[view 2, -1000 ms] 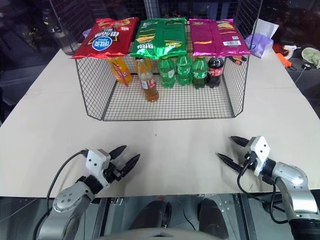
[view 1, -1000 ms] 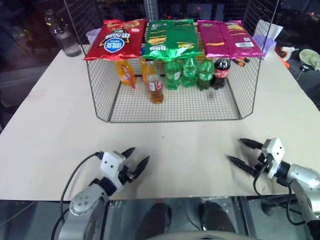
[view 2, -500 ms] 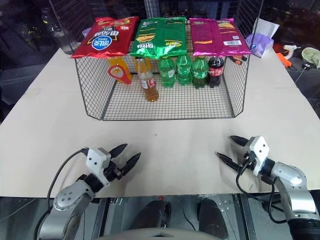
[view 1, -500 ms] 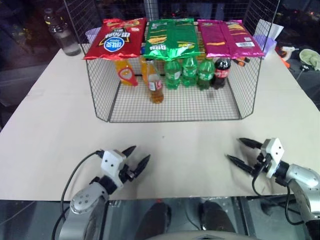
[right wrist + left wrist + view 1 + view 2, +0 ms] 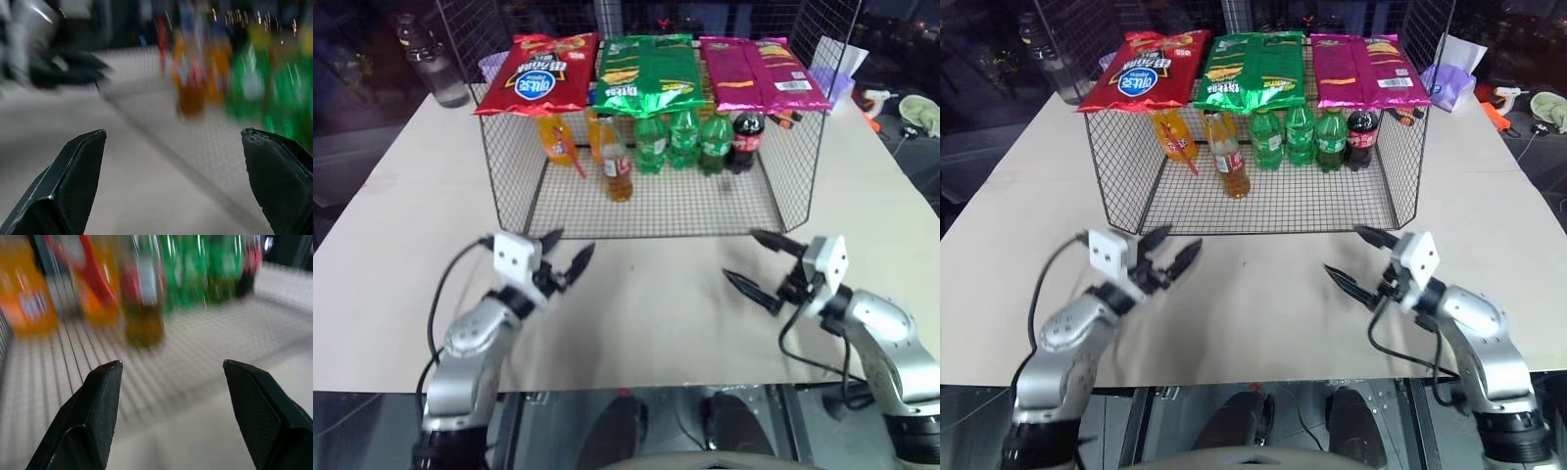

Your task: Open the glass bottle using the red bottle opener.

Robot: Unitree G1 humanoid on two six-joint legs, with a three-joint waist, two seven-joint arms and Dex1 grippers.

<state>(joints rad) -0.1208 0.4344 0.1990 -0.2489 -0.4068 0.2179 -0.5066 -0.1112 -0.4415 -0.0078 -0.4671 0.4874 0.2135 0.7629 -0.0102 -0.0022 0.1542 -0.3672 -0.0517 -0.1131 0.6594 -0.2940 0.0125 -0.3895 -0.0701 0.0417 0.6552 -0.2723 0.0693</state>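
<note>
The glass bottle (image 5: 618, 162), amber with a red-and-white label, stands upright inside the wire rack (image 5: 656, 211), left of centre. A slim red strip slanting across an orange plastic bottle just to its left looks like the red bottle opener (image 5: 573, 152); the left wrist view shows it blurred (image 5: 95, 269). My left gripper (image 5: 570, 245) hovers open over the table in front of the rack's left corner, with nothing in it. My right gripper (image 5: 741, 257) hovers open and empty before the rack's right half. Both point toward the bottles.
Chip bags in red (image 5: 533, 83), green (image 5: 651, 69) and magenta (image 5: 759, 73) lie on top of the rack. Green bottles (image 5: 683, 142) and a cola bottle (image 5: 747, 137) stand right of the glass bottle. A clear water bottle (image 5: 440, 73) stands far left.
Both grippers have risen from near the table's front edge toward the rack. The right one also shifted left. Their fingers stay spread as before.
</note>
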